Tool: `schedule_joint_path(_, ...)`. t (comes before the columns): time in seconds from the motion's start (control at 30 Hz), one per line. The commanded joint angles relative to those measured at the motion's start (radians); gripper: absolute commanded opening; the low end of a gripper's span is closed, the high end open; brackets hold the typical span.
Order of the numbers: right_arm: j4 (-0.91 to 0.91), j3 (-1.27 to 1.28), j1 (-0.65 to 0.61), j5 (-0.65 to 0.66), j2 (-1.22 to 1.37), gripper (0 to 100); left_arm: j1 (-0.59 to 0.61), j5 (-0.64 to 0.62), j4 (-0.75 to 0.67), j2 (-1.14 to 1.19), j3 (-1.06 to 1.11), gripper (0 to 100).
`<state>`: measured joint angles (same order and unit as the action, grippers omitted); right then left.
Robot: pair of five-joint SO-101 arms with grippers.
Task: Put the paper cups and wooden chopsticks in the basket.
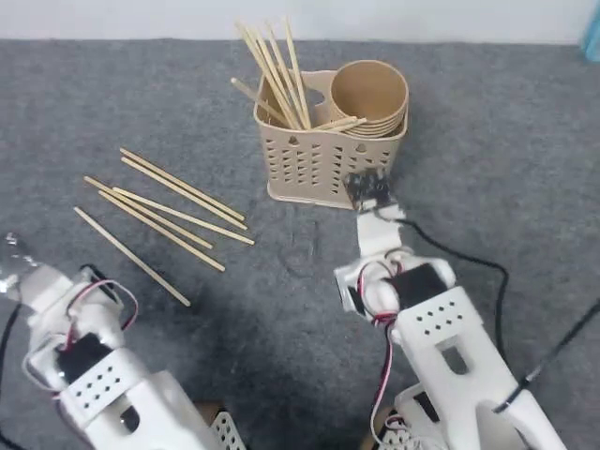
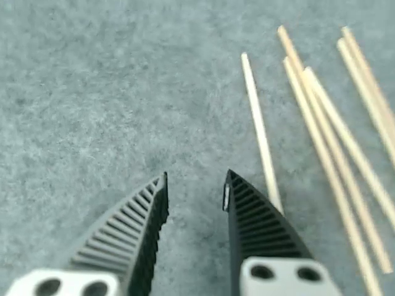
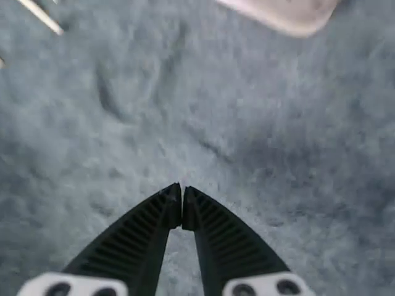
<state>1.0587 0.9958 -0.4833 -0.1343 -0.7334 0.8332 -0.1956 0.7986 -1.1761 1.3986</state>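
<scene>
Now, my left end effector [image 2: 197, 176] hangs spread and empty over the tabletop [image 1: 487, 141], with the nearest stick [image 2: 260, 132] just beside 1 finger, not between the 2. To do this well I'd shift across until that stick sits in the gap, come down square to it, and close on 1 only, since the other loose chopsticks [image 1: 169, 211] lie close by. My right end effector [image 3: 182, 188] is pressed together, empty, near the basket [image 1: 319, 164], which already holds the cups [image 1: 368, 94] and a bundle of sticks. How many cups are stacked I can't tell — they nest.
</scene>
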Motion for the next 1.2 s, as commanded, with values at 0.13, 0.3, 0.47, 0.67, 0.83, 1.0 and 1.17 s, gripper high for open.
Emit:
schedule_joint_path(0.13,-0.453,0.301,0.016,0.011,-0.021,0.7,-0.066,-0.104,0.15,-0.015,-0.229,14)
schedule_joint_path(0.3,-0.542,0.345,0.03,0.011,-0.021,0.7,-0.091,-0.141,0.166,0.086,-0.295,14)
schedule_joint_path(0.47,-0.542,0.348,0.031,0.012,-0.021,0.7,-0.084,-0.144,0.167,0.419,-0.499,14)
schedule_joint_path(0.67,-0.542,0.348,0.03,0.02,-0.013,0.7,-0.089,-0.163,0.224,0.822,-0.786,14)
schedule_joint_path(0.83,-0.542,0.348,0.031,0.02,-0.012,0.7,-0.089,-0.192,0.373,1.123,-1.076,14)
schedule_joint_path(1.0,-0.542,0.348,0.031,0.02,-0.012,0.7,-0.091,-0.192,0.494,1.396,-1.339,14)
schedule_joint_path(1.17,-0.541,0.35,0.031,0.021,-0.012,0.7,-0.118,-0.19,0.611,1.608,-1.558,14)
